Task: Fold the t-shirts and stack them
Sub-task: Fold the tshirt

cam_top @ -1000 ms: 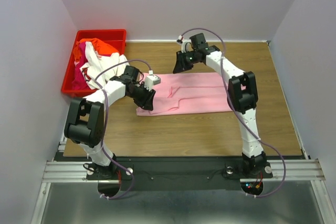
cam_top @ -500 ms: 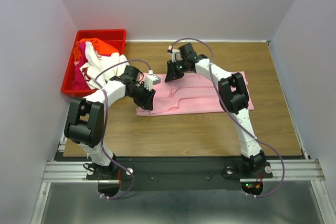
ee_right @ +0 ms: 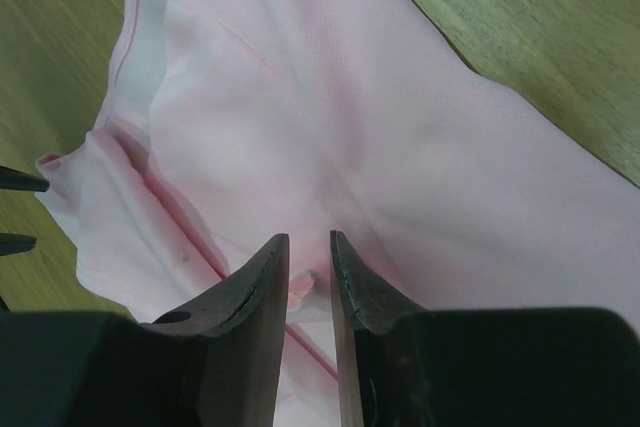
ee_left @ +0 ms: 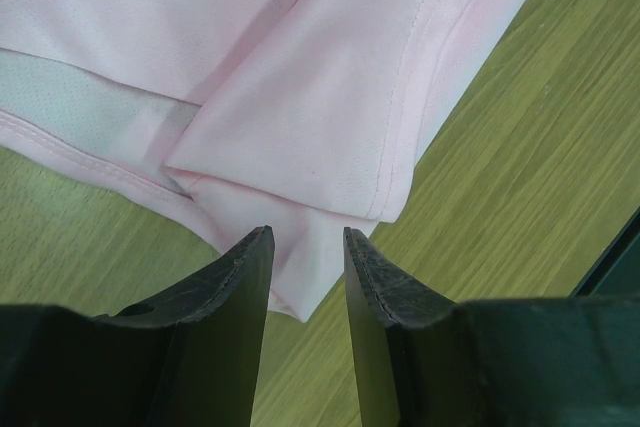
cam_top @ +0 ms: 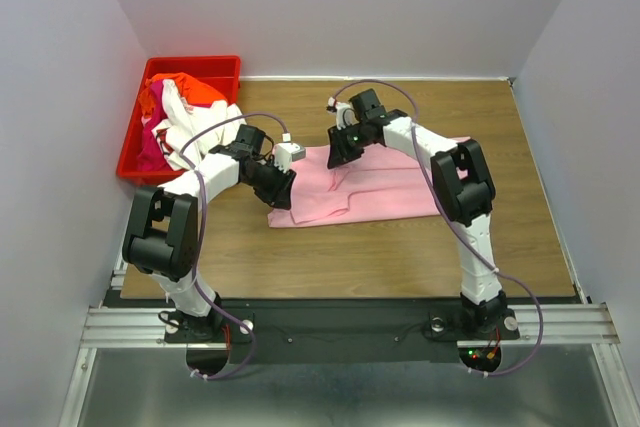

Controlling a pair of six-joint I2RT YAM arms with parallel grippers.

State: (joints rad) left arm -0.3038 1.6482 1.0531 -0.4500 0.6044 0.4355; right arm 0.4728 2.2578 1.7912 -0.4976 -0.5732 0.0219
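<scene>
A red bin at the tabletop's far left holds crumpled white, orange and magenta shirts; the left gripper has its fingers part open just above the pink t-shirt's near-left corner; the right gripper pinches a fold at its far-left edge, fingers nearly together.

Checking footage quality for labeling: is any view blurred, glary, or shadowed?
Top external: evenly lit and sharp, soft shadows under the arms on the pink t-shirt. Left wrist: cloth sharp, dark end effector fingers soft, close up. Right wrist: end effector casts a faint shadow; no glare.
</scene>
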